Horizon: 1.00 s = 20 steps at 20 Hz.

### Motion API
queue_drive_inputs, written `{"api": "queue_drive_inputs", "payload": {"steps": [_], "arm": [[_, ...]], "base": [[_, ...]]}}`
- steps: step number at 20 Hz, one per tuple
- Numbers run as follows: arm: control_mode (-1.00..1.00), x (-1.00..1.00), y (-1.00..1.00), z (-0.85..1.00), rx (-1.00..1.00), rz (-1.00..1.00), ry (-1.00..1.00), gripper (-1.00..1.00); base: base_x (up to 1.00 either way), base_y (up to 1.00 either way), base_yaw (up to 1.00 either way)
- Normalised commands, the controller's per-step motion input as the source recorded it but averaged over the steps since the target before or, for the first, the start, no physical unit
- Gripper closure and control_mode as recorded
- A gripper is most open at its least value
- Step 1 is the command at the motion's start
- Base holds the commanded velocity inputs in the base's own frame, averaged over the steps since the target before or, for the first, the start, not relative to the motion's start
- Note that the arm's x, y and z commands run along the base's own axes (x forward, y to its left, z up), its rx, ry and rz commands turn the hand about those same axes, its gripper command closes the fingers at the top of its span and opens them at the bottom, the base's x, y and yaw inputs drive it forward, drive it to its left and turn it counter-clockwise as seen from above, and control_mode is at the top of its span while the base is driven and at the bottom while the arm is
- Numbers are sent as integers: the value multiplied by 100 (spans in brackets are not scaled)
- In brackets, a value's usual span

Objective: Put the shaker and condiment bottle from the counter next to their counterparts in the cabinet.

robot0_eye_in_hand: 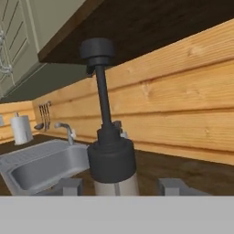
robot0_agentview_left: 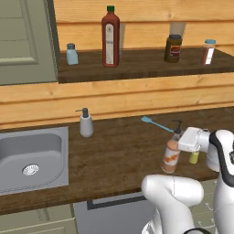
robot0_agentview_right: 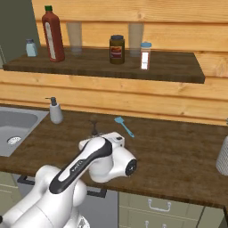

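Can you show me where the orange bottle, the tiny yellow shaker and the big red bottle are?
condiment bottle (robot0_agentview_left: pixel 171 157): left base view, on its orange label.
shaker (robot0_agentview_left: pixel 194 157): left base view, on its yellow-green body.
tall dark red bottle (robot0_agentview_left: pixel 110 40): left base view, on its pale label, up on the shelf.

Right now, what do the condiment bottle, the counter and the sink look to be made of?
Condiment bottle: probably plastic, smooth peach-orange body with a matte dark nozzle; rendering leaves it open. Counter: dark wood, visible grain, low sheen. Sink: likely brushed metal, an even grey basin with soft shading. The gripper is closed around the bottle's upper part.
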Motion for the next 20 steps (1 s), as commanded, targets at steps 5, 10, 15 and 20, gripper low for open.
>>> {"api": "queue_drive_inputs", "payload": {"steps": [5, 10, 15, 20], "arm": [[-100, -5, 0, 48, 7, 0, -5, 100], [-100, -3, 1, 82, -1, 0, -7, 100], [-100, -2, 18, 76, -17, 0, -5, 100], [-100, -9, 25, 79, -19, 0, -4, 100]], "base": [[0, 0, 0], [0, 0, 0], [0, 0, 0], [0, 0, 0]]}}
